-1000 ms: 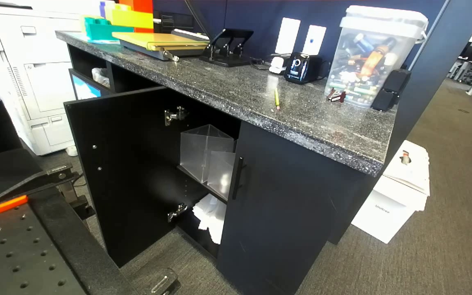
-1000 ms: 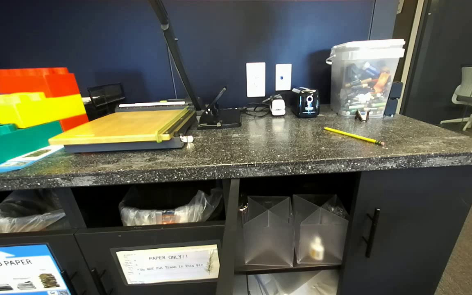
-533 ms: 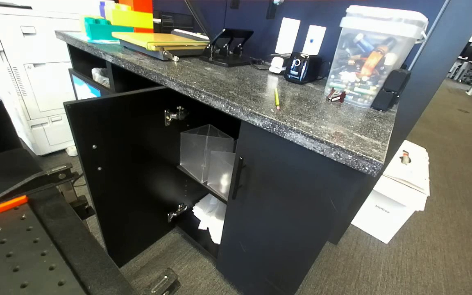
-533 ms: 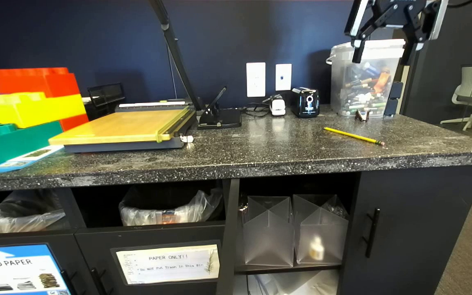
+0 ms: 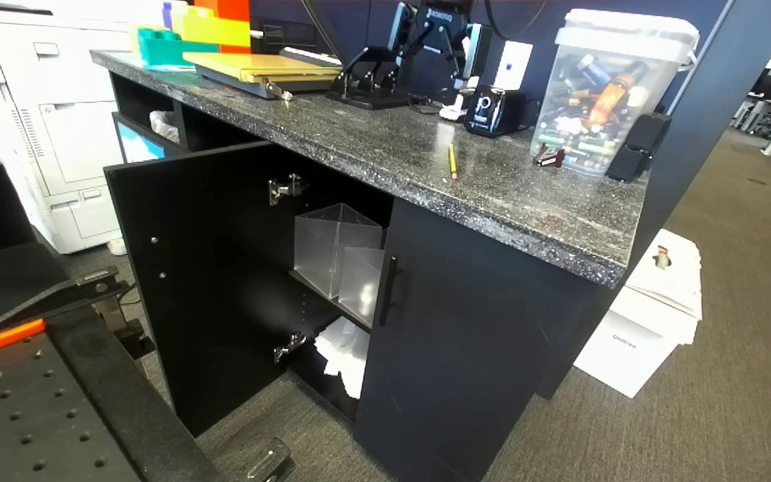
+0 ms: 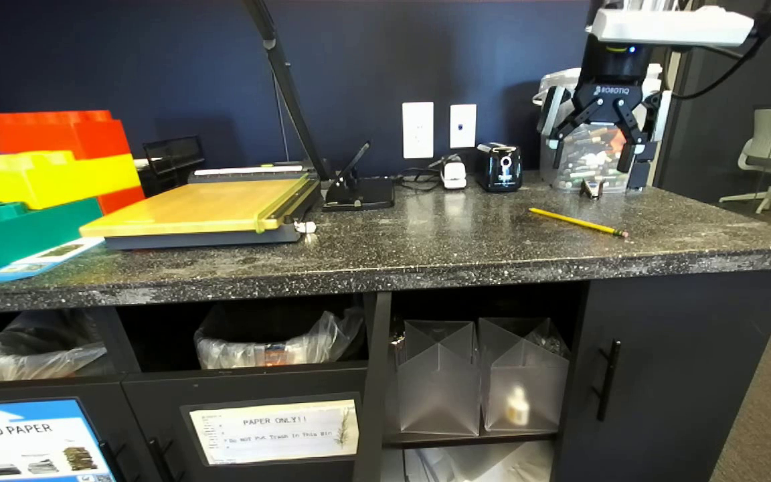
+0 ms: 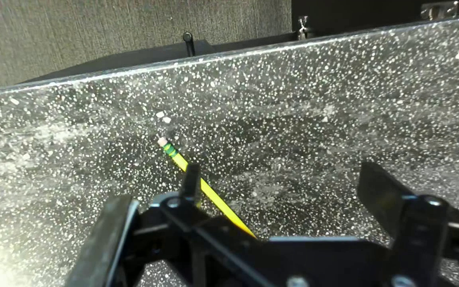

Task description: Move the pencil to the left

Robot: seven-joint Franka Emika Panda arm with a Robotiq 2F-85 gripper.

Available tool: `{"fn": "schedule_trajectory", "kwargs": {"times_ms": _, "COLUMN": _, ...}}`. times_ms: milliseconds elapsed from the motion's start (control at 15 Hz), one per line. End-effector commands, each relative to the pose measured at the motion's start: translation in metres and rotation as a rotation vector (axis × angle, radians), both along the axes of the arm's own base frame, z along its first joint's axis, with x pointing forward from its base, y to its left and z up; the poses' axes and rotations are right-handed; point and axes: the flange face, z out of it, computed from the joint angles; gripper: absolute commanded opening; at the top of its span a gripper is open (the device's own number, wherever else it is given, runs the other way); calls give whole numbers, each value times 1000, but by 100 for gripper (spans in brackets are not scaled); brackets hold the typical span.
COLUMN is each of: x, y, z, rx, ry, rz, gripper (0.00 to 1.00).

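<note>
A bucket [image 5: 606,100] and staple remover [image 5: 548,159] are standing near the pencil [image 6: 578,221]; the gripper [image 6: 591,158] is hovering, fingers [image 7: 379,191] apart, hiding part of it in the wrist view; yellow, green-banded, pink-erasered, the pencil is lying slantwise on the counter [image 6: 439,234]

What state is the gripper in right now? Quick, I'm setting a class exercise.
Gripper: open, holding nothing; the pencil lies on the countertop.

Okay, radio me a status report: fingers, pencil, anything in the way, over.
Fingers open, empty, above the countertop. Pencil flat on it, ungripped. Nothing seen between; staple remover nearby, not touching the pencil.
</note>
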Motion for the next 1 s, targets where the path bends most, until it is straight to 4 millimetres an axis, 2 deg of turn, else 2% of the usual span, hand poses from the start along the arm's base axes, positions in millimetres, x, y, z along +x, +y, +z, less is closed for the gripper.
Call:
{"fn": "schedule_trajectory", "kwargs": {"times_ms": 0, "x": 24, "y": -1, "z": -22, "rx": -10, "ry": 14, "rz": -50, "gripper": 100}}
{"fn": "schedule_trajectory", "kwargs": {"times_ms": 400, "x": 42, "y": -10, "z": -63, "rx": 0, "ry": 11, "rz": -143, "gripper": 100}}
{"fn": "schedule_trajectory", "kwargs": {"times_ms": 933, "x": 47, "y": -26, "z": -92, "rx": -81, "ry": -9, "rz": -184, "gripper": 100}}
